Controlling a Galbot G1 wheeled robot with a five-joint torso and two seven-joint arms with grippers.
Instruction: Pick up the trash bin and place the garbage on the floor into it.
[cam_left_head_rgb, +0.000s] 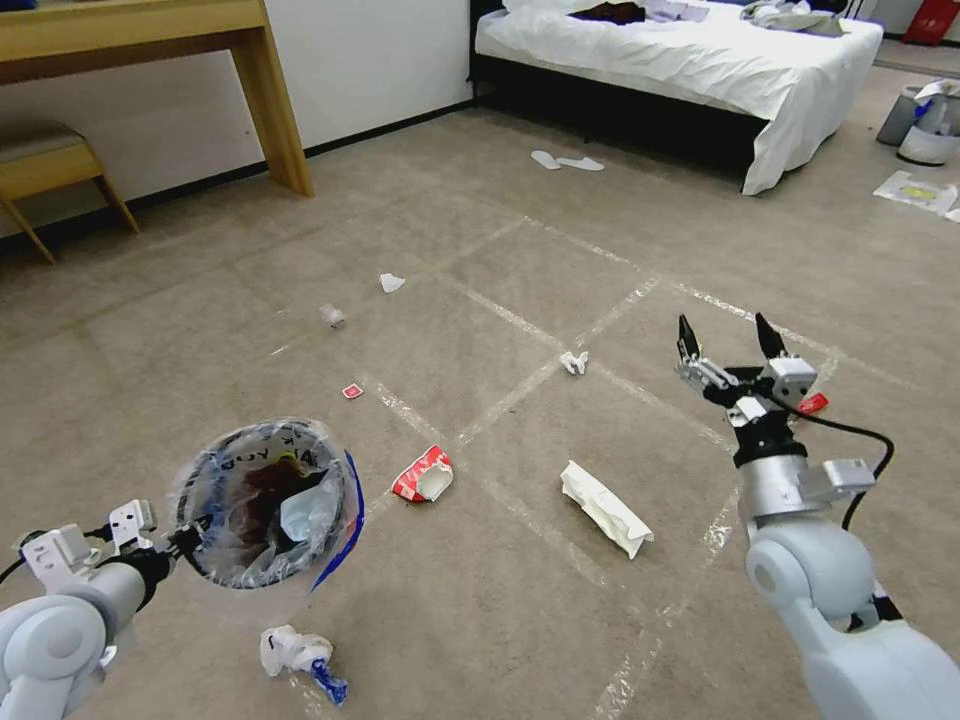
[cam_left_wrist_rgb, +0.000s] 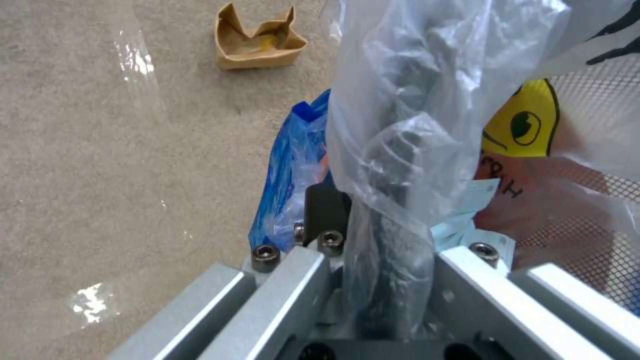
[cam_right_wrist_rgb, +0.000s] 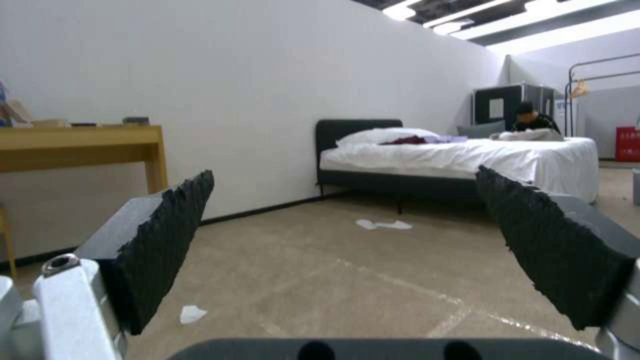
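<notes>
The small round red-and-blue trash bin (cam_left_head_rgb: 262, 505) lined with crinkly clear plastic is gripped at its rim by the left claw (cam_left_head_rgb: 168, 541), raised above the beige-tan carpeted floor (cam_left_head_rgb: 480, 590); slippery plastic under the grip could let it be dropped, while the right claw (cam_left_head_rgb: 730, 345) is held spread wide and empty above the torn red-and-white paper cup (cam_left_head_rgb: 423, 474) and white paper bag (cam_left_head_rgb: 604, 507) lying below and to its left.

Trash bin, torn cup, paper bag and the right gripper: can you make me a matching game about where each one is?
Things:
1. trash bin
2. torn red-white cup
3. white paper bag
4. right gripper

Places or states:
A. open in the air, holding nothing
B. lying on the floor between the bin and the paper bag
C. held up at its rim by the left gripper
D. lying on the floor nearest the right arm

Pairs: 1-C, 2-B, 3-D, 4-A
</notes>
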